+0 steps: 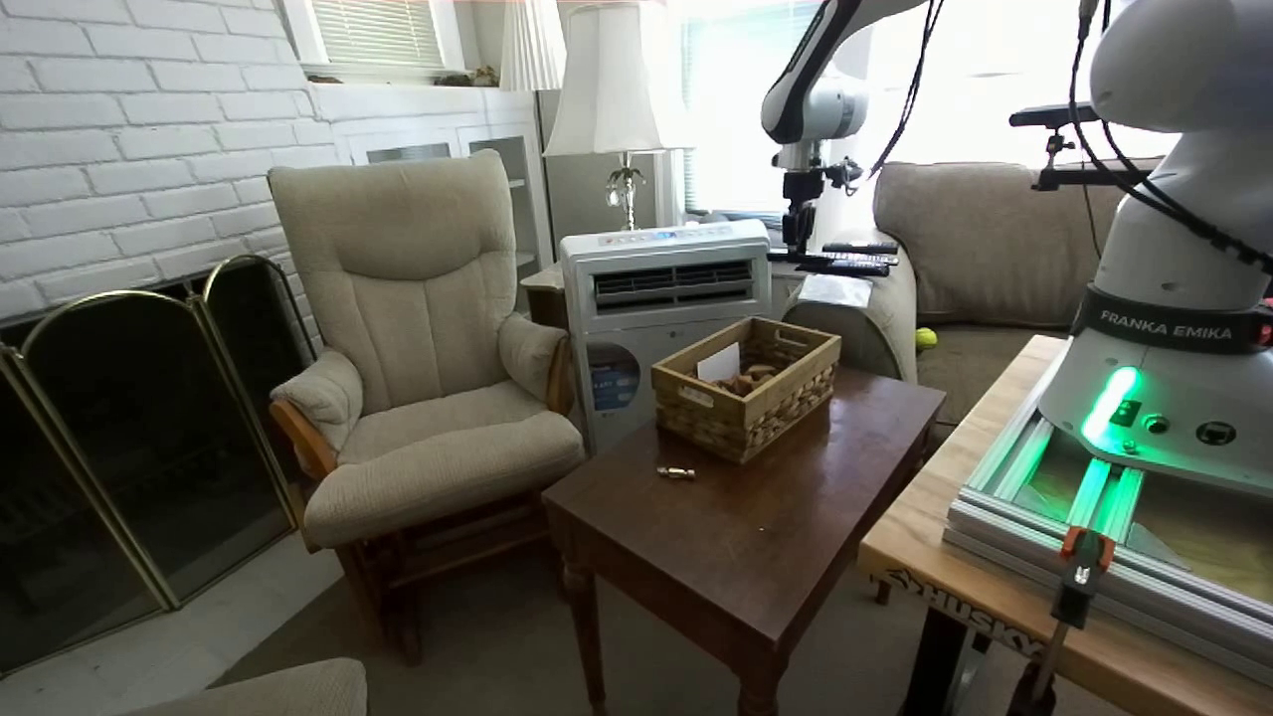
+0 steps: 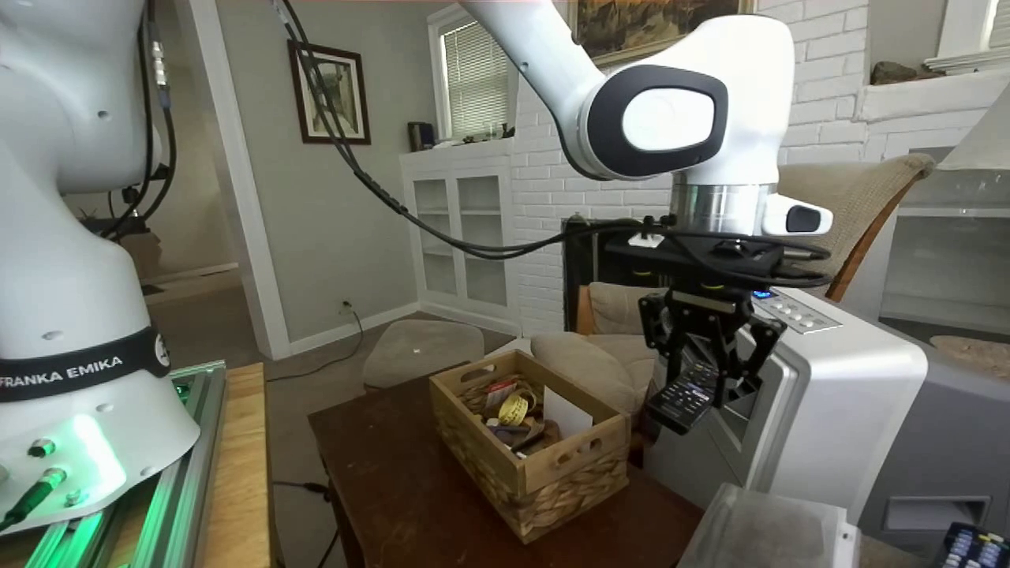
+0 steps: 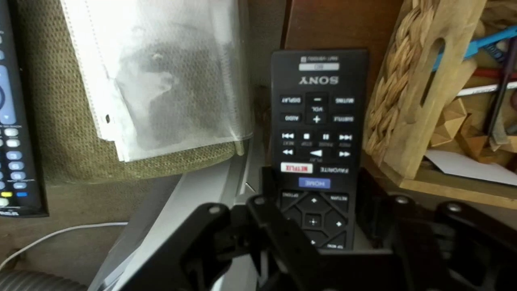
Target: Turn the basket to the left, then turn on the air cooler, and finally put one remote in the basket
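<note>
My gripper (image 3: 317,190) is shut on a black Sony remote (image 3: 319,109), one finger along each long side. In an exterior view this gripper (image 2: 714,375) hangs beside the air cooler (image 2: 852,379), with the held remote (image 2: 683,399) tilted below it, to the right of the basket and off its rim. The light-brown basket (image 1: 791,410) sits on the dark wooden table, with paper and small items inside. Behind it stands the white-grey air cooler (image 1: 666,328); a small blue light shows on its top panel (image 2: 797,309). Another remote (image 3: 16,153) lies on the sofa arm.
A clear plastic sleeve (image 3: 173,81) lies on the sofa arm (image 3: 60,121). The table (image 1: 736,537) bears a small metallic piece (image 1: 676,472) near the basket. A cream armchair (image 1: 418,328) and a lamp (image 1: 607,80) stand near the cooler.
</note>
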`<control>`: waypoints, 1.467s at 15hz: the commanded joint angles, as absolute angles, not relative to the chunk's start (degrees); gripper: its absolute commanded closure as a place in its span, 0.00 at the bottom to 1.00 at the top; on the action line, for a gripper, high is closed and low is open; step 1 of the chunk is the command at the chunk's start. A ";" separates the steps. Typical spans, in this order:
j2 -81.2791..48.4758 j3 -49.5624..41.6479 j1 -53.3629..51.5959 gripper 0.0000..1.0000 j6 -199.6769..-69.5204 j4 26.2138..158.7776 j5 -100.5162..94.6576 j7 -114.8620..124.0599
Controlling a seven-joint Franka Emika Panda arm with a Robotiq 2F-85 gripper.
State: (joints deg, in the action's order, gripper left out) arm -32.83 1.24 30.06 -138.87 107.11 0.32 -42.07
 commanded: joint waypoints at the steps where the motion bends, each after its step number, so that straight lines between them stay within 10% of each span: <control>1: -28.98 0.00 27.12 0.74 -139.44 112.27 0.84 -44.59; 22: -27.00 -1.64 10.24 0.74 -153.58 124.90 -19.90 -51.14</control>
